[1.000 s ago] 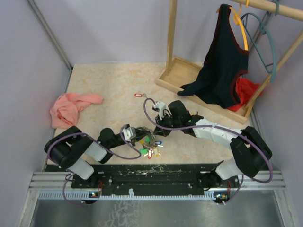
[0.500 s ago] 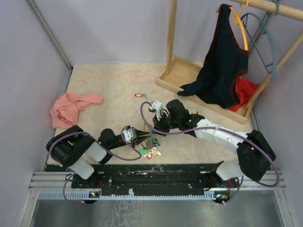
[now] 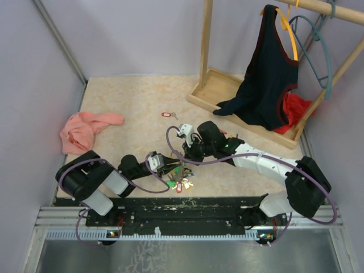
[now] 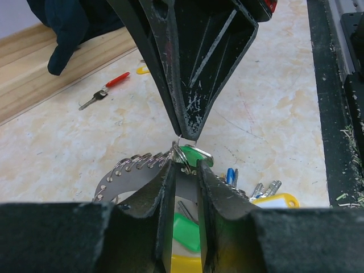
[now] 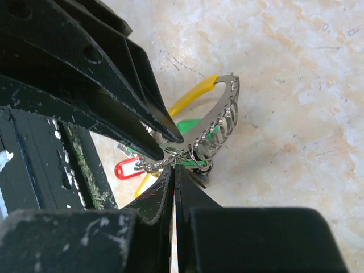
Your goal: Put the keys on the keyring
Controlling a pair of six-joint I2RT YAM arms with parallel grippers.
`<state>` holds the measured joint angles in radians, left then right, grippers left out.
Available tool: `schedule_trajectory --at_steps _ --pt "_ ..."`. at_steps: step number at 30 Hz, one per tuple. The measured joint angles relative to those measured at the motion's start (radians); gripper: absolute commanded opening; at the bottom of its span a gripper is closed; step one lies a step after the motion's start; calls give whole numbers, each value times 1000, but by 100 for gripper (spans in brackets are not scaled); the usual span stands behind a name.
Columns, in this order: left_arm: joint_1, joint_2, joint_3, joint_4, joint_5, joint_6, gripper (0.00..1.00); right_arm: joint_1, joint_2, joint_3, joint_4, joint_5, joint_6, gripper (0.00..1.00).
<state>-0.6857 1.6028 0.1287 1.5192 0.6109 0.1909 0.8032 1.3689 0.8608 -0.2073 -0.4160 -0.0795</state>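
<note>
Silvery keyring (image 3: 180, 168) and bunched keys (image 3: 181, 183) are seen from above between both arms (a red key (image 3: 166, 114) lies well apart). At the left wrist, the left gripper (image 4: 185, 166) is shown slightly parted at the ring. At the right wrist, the right gripper (image 5: 175, 169) is shown clenched, tips touching the ring.

Lit brightly and evenly from above the desk (image 3: 131, 108); soft, faint shadows close against the desk; sharp throughout from overhead; in both wrist views, dark and blurred nearest the lens, crisp farther out across the desk; slight stretching toward the frame edges.
</note>
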Motion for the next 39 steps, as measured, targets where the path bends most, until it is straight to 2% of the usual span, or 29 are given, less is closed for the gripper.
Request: schedule_trajectory --at_steps 8,11,13,16,32,39 --pt "0 27 18 0 10 -11 26 2 0 11 -3 0 0 0" --pt "0 35 31 0 9 -13 23 6 0 11 -3 0 0 0" --pt "0 37 37 0 9 -14 16 11 0 11 -3 1 0 0" --pt "0 41 39 0 8 -16 0 14 0 11 -3 1 0 0" --pt "-3 35 20 0 -6 -11 0 -48 3 10 -26 79 39 0" --pt "-4 15 19 0 0 -7 0 -54 54 9 -26 79 47 1"
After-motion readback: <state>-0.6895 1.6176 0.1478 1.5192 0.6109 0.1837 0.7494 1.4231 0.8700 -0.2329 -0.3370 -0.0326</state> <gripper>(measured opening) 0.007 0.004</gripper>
